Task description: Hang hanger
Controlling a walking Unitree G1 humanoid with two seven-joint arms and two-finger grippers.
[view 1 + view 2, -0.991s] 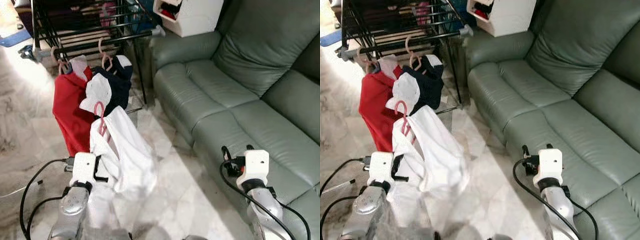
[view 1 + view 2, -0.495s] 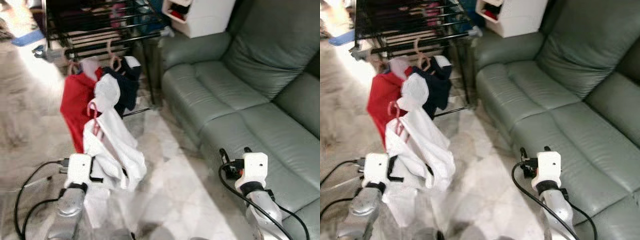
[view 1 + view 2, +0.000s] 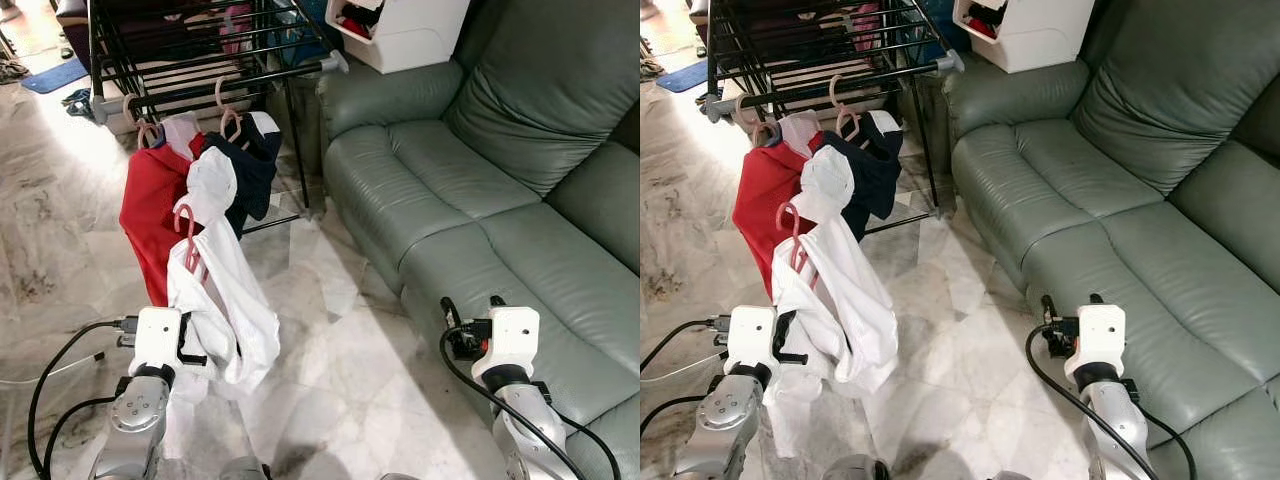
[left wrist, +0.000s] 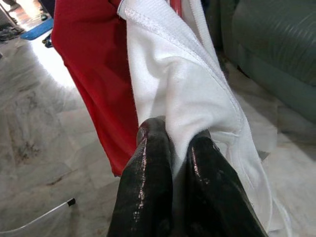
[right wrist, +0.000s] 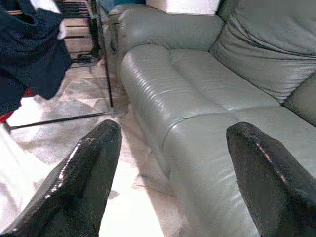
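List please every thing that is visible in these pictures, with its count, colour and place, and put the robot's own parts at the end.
white garment: one, white, on a pink hanger, held up in front of the rack
pink hangers: three, pink, two on the rack and one with its hook free above the white garment
drying rack: one, black bars, at the far left beside the sofa
red garment: one, red, hanging from the rack's front bar
navy and white garment: one, hanging next to the red garment
sofa: one, grey-green, on the right
white box: one, white, by the sofa's arm
floor: pale marble tiles
left tool: black fingers shut on the white garment
right tool: black fingers apart, holding nothing, near the sofa's edge
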